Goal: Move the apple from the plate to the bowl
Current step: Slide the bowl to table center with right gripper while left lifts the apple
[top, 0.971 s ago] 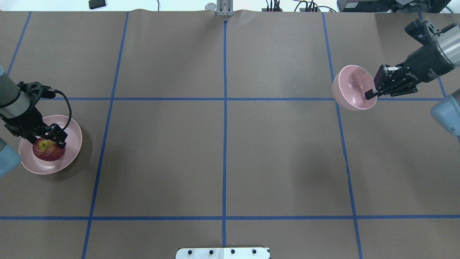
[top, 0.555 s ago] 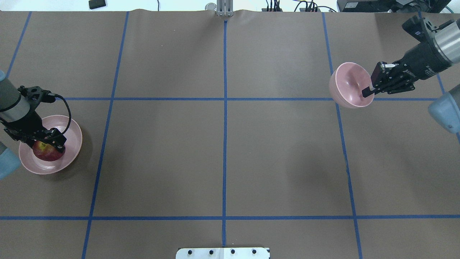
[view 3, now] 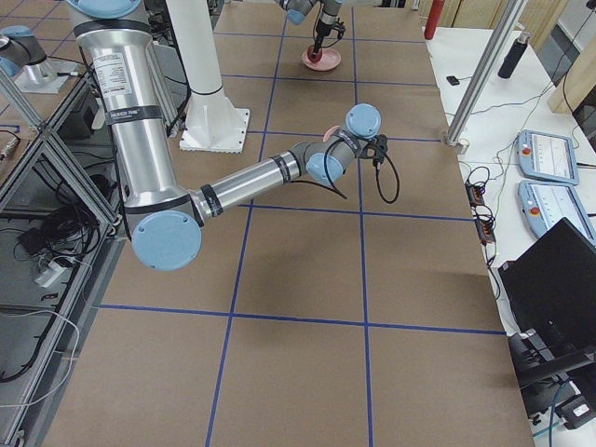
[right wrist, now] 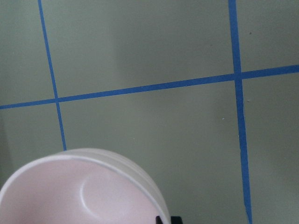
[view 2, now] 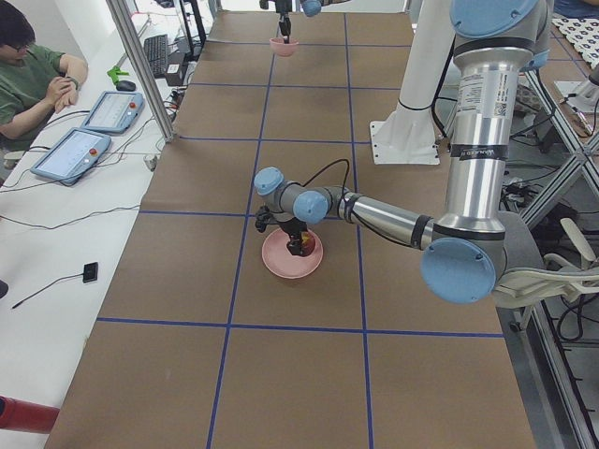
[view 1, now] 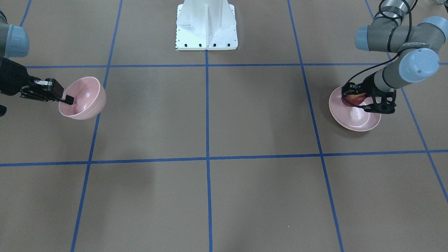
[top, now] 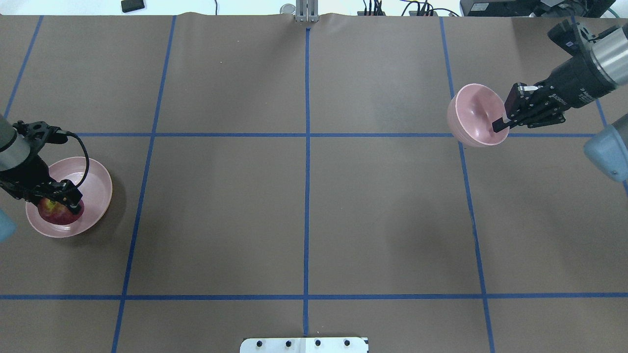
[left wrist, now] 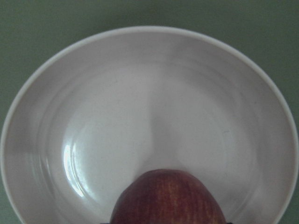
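While left pincer grips apple stem-up, right pincer holds bowl tilted

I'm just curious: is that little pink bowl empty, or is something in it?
Empty: the bowl shows only bare pink inside, and the apple sits on the plate.

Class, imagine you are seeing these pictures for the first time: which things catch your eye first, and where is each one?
The dark red apple stands out, sitting on the pale pink plate at the table's left end, with the left gripper lowered around it. At the far right end, the right gripper pinches the rim of the tilted, empty pink bowl. Blue tape lines mark a grid on the brown table between them.
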